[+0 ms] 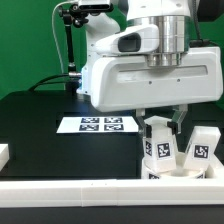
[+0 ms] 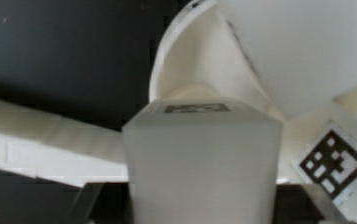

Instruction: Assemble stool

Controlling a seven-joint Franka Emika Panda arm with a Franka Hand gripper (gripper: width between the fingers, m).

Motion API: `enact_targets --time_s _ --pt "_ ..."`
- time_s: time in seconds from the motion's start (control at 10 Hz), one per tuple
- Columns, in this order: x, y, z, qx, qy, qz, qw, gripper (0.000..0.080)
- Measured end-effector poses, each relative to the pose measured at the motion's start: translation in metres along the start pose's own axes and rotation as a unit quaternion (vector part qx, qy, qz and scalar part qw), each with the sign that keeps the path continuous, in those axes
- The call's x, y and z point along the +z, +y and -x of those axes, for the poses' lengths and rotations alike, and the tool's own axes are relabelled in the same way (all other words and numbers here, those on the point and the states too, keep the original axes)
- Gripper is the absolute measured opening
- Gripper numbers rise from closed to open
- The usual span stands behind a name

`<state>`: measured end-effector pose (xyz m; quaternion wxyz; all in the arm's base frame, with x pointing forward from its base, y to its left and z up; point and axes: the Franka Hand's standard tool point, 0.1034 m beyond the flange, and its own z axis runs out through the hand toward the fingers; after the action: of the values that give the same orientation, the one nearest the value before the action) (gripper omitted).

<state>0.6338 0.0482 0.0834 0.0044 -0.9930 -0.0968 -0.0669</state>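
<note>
At the near edge of the black worktop, close to the long white rail, the end effector hung low over the stool parts, and it was clenched on one leg that stood upright between its fingers. In the wrist view this leg filled the middle as a tall white block with a tag on its top, and the round seat lay just behind it, touching or nearly so; I could not tell which. A second leg with its tag stood just beside it, toward the exterior view's right. The parts looked like light, stiff plastic with smooth sides, so I judged they could slip if held weakly; the flat opposite faces of a leg, near the upper half, seemed the best place to hold. The marker board lay flat farther back. No box or tray was visible, so nothing was contained.
</note>
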Motion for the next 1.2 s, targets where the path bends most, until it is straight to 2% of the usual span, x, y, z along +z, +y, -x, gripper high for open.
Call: enact_targets --time_s 0.2,0.5,0.9,1.2 --pt "0.0008 0.0007 -0.0015 0.147 0.007 -0.007 0.989 0.0338" --pt "0.0005 -0.0051 -0.0037 0.311 0.000 -0.010 0.950 0.0338" --pt "0.0006 -0.0055 -0.0036 0.423 0.000 -0.010 0.906 0.0338" --pt "0.0007 -0.0065 -0.0037 0.515 -0.002 -0.013 0.857 0.0338"
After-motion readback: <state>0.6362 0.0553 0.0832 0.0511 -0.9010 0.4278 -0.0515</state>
